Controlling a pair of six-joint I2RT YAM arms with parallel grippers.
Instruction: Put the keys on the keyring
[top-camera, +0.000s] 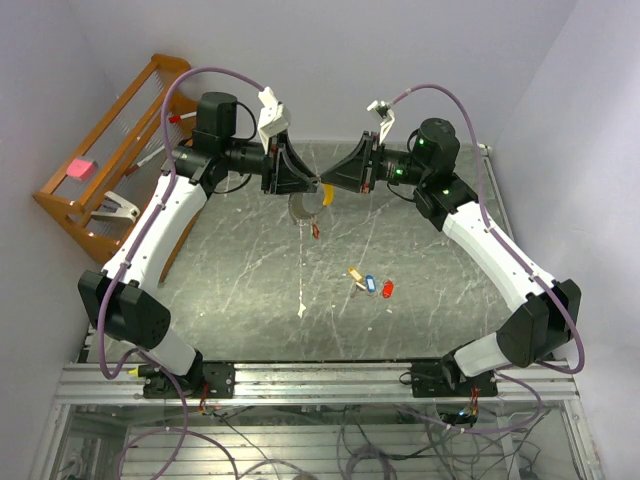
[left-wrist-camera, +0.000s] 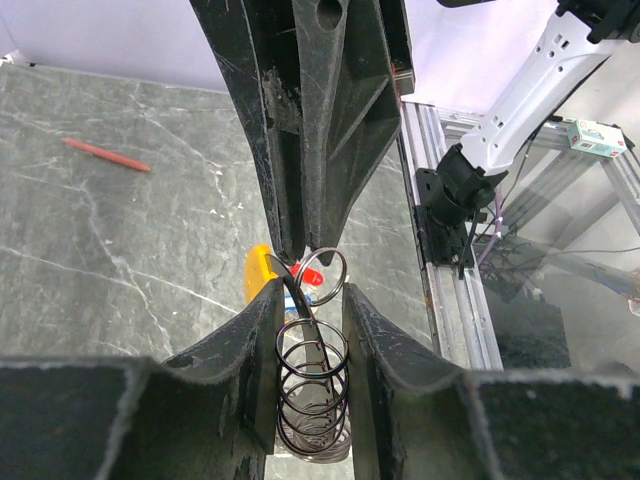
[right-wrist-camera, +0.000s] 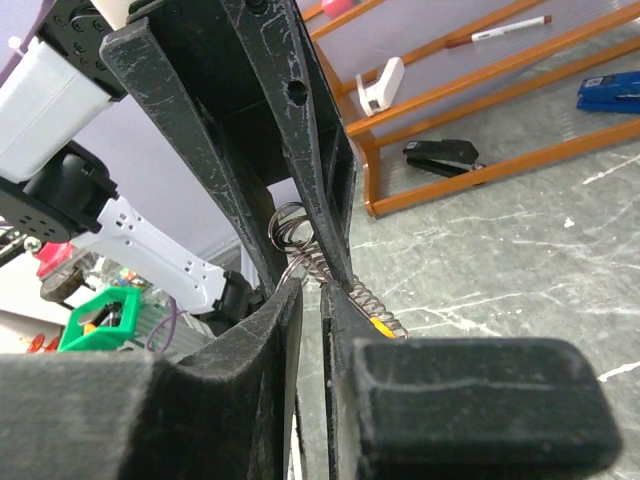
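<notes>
The keyring (left-wrist-camera: 312, 385), a springy coil of thin silvery wire with a curved yellow piece (left-wrist-camera: 258, 275) at one end, hangs in the air in the upper middle of the top view, where the two arms meet tip to tip above the far part of the marble-patterned table (top-camera: 250, 290). The left gripper (left-wrist-camera: 312, 300) is clamped on the coil: at the bottom centre of the left wrist view the loops sit squeezed between its two dark pads. The right gripper (right-wrist-camera: 312, 295) comes in from the opposite side with its jaws almost together, only a thin slit between them. The wire runs across that slit in the middle of the right wrist view, but I cannot tell whether the jaws pinch it or merely stand around it. A small red piece (left-wrist-camera: 312, 274) shows just beside the yellow piece, and in the top view something red dangles just below the coil. It may be one key already on the wire, though the pictures do not settle that. The keys (top-camera: 368, 284) that are plainly loose lie in a close group right of centre in the top view, well apart from the ring: an orange-yellow one (top-camera: 355, 274), a blue one (top-camera: 369, 284) and a red one (top-camera: 387, 290). A thin red pencil (left-wrist-camera: 105, 155) lies in the upper left of the left wrist view and has no part in this. By my reading the work is at an early stage: the ring is lifted and presented, at most one key is threaded, and three remain to be picked up and worked onto the wire.
</notes>
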